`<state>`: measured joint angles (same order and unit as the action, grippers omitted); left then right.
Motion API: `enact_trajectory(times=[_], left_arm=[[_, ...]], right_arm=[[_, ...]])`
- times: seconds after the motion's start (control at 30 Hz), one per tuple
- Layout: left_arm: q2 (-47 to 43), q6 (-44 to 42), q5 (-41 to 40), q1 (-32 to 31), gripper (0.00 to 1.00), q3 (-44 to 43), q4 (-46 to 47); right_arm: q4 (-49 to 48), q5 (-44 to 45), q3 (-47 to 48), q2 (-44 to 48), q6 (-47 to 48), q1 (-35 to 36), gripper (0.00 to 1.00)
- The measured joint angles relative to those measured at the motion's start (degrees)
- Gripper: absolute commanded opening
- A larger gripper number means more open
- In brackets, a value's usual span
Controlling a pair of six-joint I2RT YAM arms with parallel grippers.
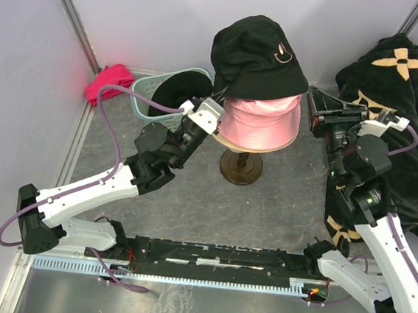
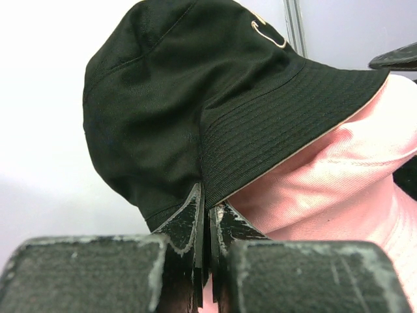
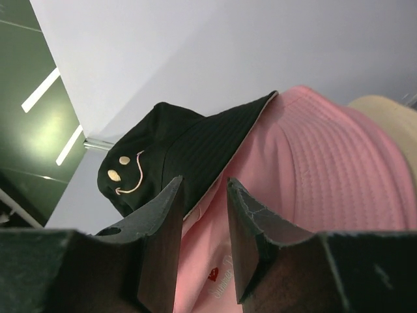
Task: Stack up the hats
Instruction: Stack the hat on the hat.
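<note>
Grey table (image 1: 263, 213), pale walls (image 1: 170, 20); left end effector (image 2: 207, 205) clamps black hat (image 2: 163, 98); right end effector (image 3: 202, 186) apart.

- The pink hat (image 1: 260, 124) shows only its lower crown and brim; the black hat (image 1: 257, 54) covers its top.
- A tan hat (image 3: 391, 120) under the pink one is a mere sliver, cut off by the right wrist view's edge.
- The stand (image 1: 240, 167) has its head buried under the hats; only stem and foot show.
- The teal basket (image 1: 140, 91) holds something dark that cannot be identified; the left arm (image 1: 102, 187) hides its right rim.
- The small red mark (image 3: 213, 275) and the lettering beside it on the pink hat are too blurred to read.
- The large black cloth (image 1: 408, 87) runs off the top view's right edge.
</note>
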<state>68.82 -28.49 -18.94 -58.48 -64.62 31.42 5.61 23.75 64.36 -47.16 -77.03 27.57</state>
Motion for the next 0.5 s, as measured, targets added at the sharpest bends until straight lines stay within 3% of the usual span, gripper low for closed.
enact_trajectory(times=[0.23, 0.5], left_arm=[[-0.4, -0.5, 0.0, 0.0, 0.03, 0.3, -0.1], [-0.4, -0.9, 0.2, 0.0, 0.03, 0.3, -0.1]], right_arm=[[-1.8, -3.3, -0.2, -2.5, -7.8, 0.0, 0.41], [-3.5, -3.6, -0.4, -2.4, -10.1, 0.0, 0.4]])
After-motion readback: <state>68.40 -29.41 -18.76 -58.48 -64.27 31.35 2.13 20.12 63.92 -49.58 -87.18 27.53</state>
